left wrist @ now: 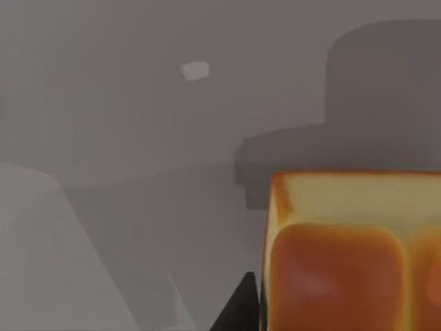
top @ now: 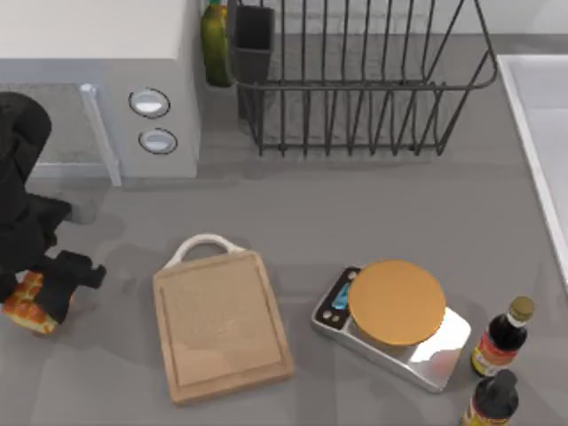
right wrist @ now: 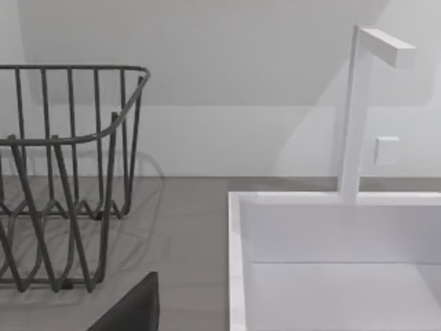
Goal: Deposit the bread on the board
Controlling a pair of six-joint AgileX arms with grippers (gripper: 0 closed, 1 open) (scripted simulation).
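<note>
Top view: bread (top: 25,304) off board (top: 222,324)

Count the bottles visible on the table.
3: green bottle at the back between microwave and rack; two dark sauce bottles at front right, beside the scale. Others may be hidden.

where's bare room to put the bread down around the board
The board itself is bare. Open grey table runs between board and dish rack. It is crowded right of the board: scale, then two sauce bottles.
</note>
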